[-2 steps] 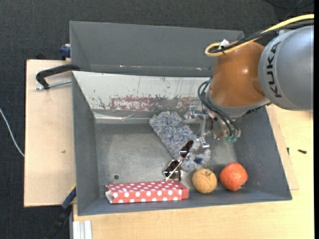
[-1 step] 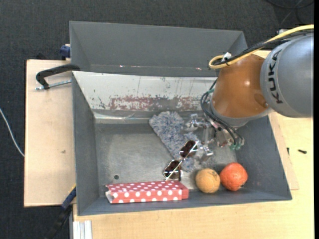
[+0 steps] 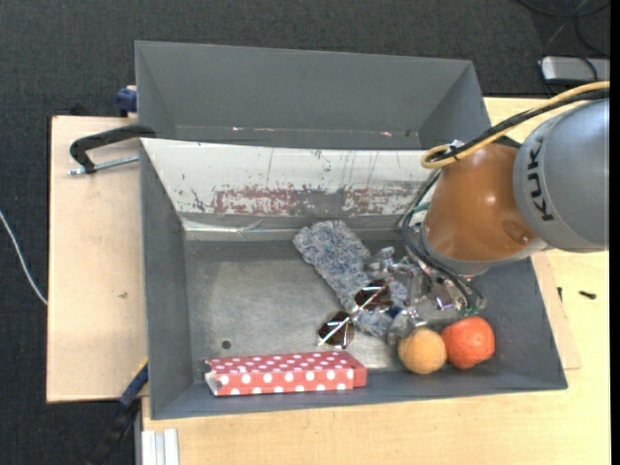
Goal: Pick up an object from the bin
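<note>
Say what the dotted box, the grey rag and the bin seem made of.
Box: likely cardboard or paper wrap, matte, sharp folded edges. Rag: knitted or fleecy fabric, fuzzy mottled surface. Bin: sheet metal, dull grey, scratched and scuffed on the back wall.

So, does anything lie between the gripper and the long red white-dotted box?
Yes. The dark-lensed sunglasses lie between the gripper and the long red white-dotted box, which rests along the front wall of the grey metal bin.
</note>
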Motion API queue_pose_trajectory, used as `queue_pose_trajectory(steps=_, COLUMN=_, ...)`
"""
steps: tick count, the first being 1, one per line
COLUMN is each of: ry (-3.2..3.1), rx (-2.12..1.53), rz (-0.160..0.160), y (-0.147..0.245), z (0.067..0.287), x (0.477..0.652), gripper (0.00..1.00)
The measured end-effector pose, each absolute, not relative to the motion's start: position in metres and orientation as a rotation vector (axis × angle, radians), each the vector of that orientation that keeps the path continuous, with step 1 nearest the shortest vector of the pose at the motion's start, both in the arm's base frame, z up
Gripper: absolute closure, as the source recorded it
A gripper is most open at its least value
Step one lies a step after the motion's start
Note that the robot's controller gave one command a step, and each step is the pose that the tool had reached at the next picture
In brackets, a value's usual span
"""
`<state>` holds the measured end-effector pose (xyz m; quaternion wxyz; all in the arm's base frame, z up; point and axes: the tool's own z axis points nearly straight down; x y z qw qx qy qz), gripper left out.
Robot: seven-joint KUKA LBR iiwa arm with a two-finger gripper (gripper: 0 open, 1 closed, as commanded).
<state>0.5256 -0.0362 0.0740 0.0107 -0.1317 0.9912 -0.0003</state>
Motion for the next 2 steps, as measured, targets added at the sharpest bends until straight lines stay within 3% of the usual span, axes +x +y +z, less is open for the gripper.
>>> queue_pose_trajectory(steps=1, ry=3.067, rx=-0.588, rz=-0.011, y=-0.0308, z=0.0757, x=0.5324, gripper=1.00)
queue_pose_trajectory(steps=2, ry=3.067, rx=-0.589, rz=-0.011, y=-0.0308, z=0.0757, x=0.5324, gripper=1.00)
